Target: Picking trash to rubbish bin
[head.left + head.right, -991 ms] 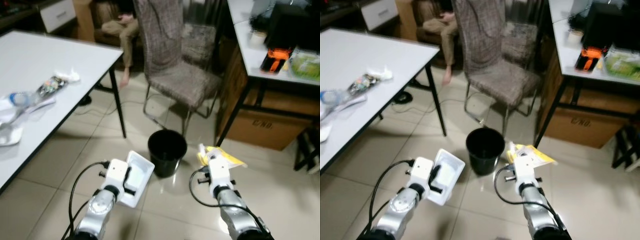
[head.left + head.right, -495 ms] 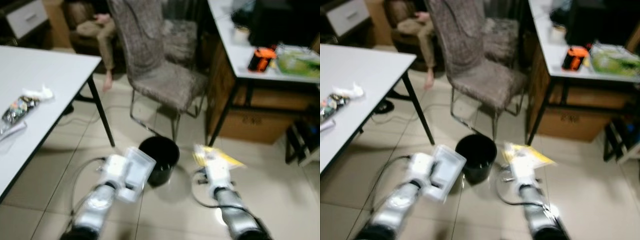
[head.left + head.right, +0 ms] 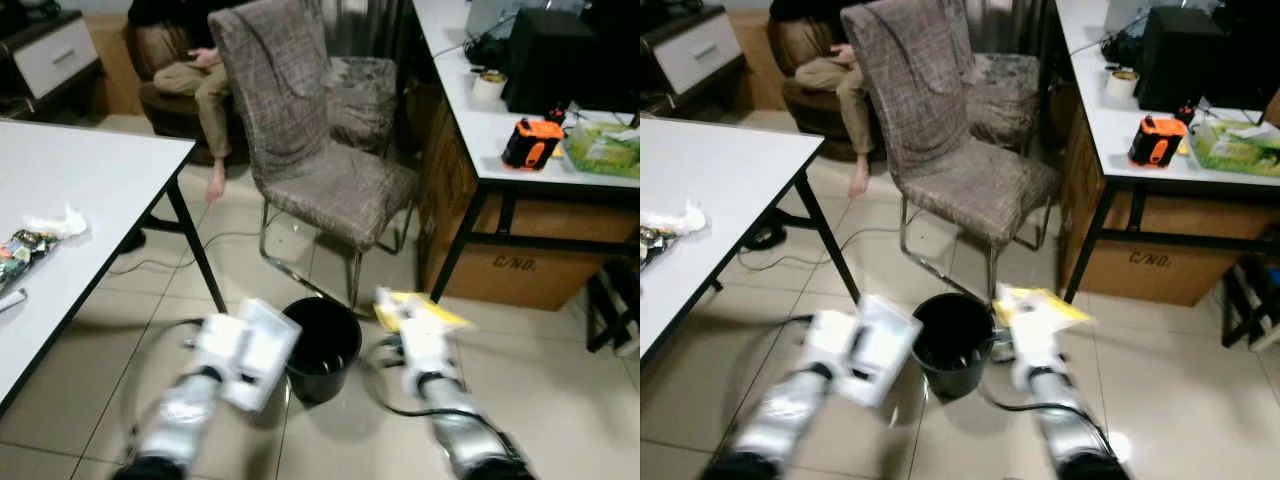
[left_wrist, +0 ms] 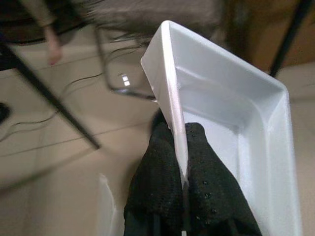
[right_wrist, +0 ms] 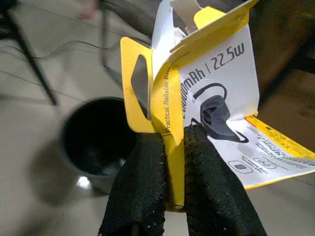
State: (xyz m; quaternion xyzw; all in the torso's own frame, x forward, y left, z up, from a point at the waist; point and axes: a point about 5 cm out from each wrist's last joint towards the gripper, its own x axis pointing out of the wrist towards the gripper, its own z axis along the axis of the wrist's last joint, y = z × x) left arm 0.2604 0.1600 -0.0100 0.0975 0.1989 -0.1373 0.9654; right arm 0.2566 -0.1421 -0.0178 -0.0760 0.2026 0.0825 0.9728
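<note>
A black rubbish bin stands on the tiled floor in front of the chair, between my two arms. My left gripper is shut on the rim of a white plastic tray, which hangs just left of the bin. My right gripper is shut on a yellow and white cardboard package, held just right of the bin's rim. In the right wrist view the black bin lies beyond and beside the package.
A grey fabric chair stands right behind the bin. A white table with wrappers is on the left, a desk with a cardboard box under it on the right. A person's legs show at the back.
The camera has moved forward and the bin is now closer, between the arms. Both grippers still hold their items, now nearer the bin's rim.
</note>
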